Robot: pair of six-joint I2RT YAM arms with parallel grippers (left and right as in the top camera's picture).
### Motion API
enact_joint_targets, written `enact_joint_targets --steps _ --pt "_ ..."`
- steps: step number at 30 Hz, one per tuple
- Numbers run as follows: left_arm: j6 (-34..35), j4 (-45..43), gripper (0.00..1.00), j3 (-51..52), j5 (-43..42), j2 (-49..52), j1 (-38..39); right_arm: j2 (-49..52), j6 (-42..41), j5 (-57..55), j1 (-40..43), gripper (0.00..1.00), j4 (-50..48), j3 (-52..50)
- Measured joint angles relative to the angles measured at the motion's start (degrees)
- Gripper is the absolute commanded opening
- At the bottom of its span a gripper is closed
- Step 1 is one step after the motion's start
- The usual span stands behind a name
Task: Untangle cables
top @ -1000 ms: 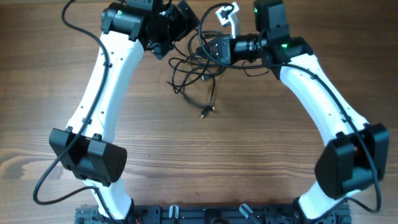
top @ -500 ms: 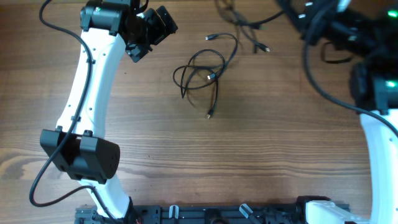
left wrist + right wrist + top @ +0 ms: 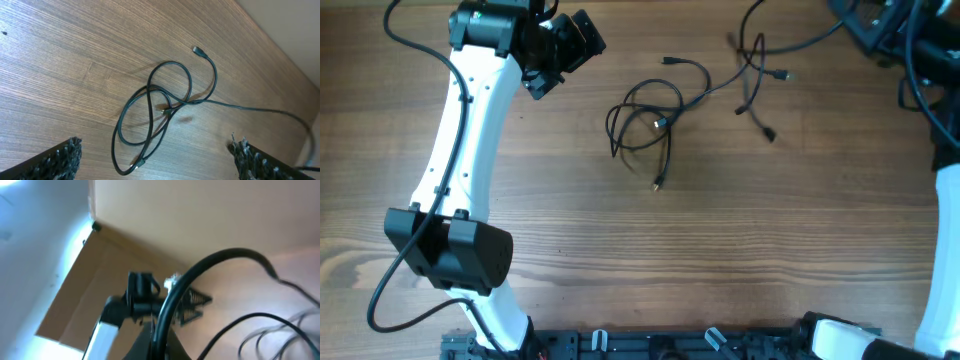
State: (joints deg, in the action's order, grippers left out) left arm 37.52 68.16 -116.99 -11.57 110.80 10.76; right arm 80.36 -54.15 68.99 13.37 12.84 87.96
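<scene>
Jaws of left gripper (image 3: 575, 50) stand wide apart, empty. Looped cables (image 3: 650, 115) lie right of it and nearer on table (image 3: 620, 250), strung out toward far right, where right gripper (image 3: 159, 342), closed, apparently pinches one raised strand. Left arm is nearer the loop.

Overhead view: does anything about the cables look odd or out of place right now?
The cables are linked: a strand from the coiled loop in the middle runs into the second bunch at the far right, which trails toward the right arm. The right wrist view faces away from the table, but shows a black cable right at the closed fingers.
</scene>
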Motion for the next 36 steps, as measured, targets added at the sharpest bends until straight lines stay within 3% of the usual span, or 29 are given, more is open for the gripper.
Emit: enact_joint_targets --steps 6,9,14,18,21,25,27,30,36 --pt "0.0 0.0 1.00 0.0 0.0 0.0 0.0 11.3 7.3 4.8 -11.4 0.04 5.2 0.0" --pt "0.0 0.0 1.00 0.0 0.0 0.0 0.0 18.6 6.6 8.5 -15.9 0.04 -3.6 -0.2" --pt "0.0 0.1 1.00 0.0 0.2 0.0 0.0 25.2 0.0 13.6 -16.6 0.04 -24.9 -0.5" --pt "-0.2 0.2 1.00 0.0 0.2 0.0 0.0 25.6 -3.7 15.2 -16.5 0.04 -31.4 -0.5" --pt "-0.3 0.2 1.00 0.0 0.2 0.0 0.0 26.0 -10.2 16.2 -16.2 0.05 -46.3 -0.5" --pt "-0.4 0.3 1.00 0.0 0.3 0.0 0.0 26.1 -29.0 16.9 -12.9 0.05 -79.9 -0.2" --pt "-0.4 0.3 1.00 0.0 0.2 0.0 0.0 26.1 -38.4 17.0 -9.8 0.05 -87.1 -0.2" --pt "-0.4 0.3 1.00 0.0 0.2 0.0 0.0 26.2 -46.5 17.7 -3.4 0.05 -84.4 -0.2" --pt "-0.4 0.3 1.00 0.0 0.2 0.0 0.0 26.2 -47.1 20.2 3.5 0.05 -70.8 -0.2"
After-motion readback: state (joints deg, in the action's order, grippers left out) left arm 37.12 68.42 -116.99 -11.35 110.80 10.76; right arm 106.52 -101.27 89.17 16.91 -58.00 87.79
